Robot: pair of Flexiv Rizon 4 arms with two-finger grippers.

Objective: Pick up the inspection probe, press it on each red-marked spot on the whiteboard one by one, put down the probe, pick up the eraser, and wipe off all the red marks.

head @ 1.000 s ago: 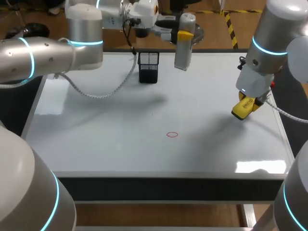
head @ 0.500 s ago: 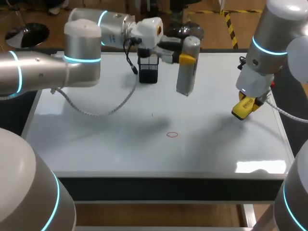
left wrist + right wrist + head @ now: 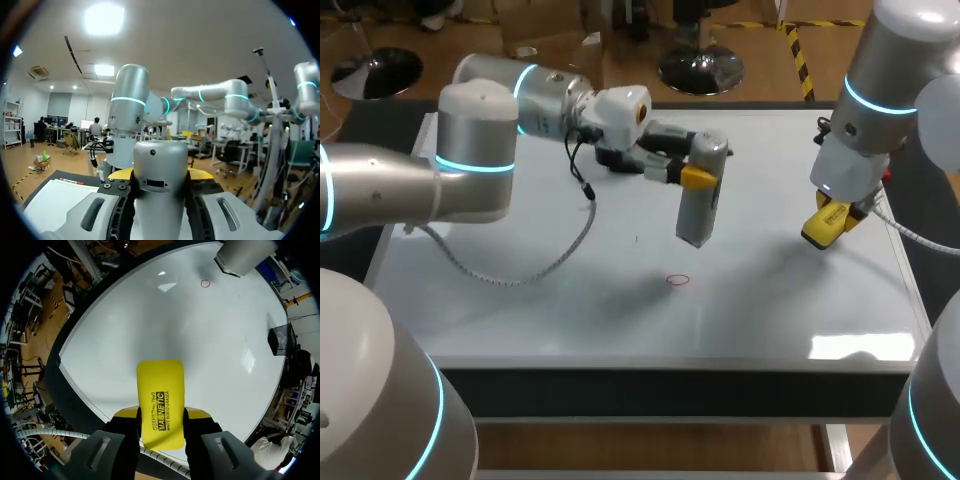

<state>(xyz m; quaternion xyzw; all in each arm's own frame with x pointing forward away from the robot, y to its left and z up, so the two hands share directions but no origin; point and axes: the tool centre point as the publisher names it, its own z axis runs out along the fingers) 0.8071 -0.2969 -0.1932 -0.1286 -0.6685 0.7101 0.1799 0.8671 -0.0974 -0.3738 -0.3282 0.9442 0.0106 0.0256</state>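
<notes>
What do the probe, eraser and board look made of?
Inspection probe: grey cylinder with a satin sheen, probably metal or painted plastic; cannot tell which.
Eraser: bright yellow smooth shell, likely moulded plastic.
Whiteboard: glossy white coated panel; it shows bright glare patches.

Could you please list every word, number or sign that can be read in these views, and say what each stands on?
"MAGNETIC": large black print on the yellow eraser, right wrist view.
"WHITE BOARD ERASER": smaller line beside it, same eraser.
One more small line on the eraser is too small to read surely.
The inspection probe shows no legible text; the red mark on the whiteboard is a drawn circle.
</notes>
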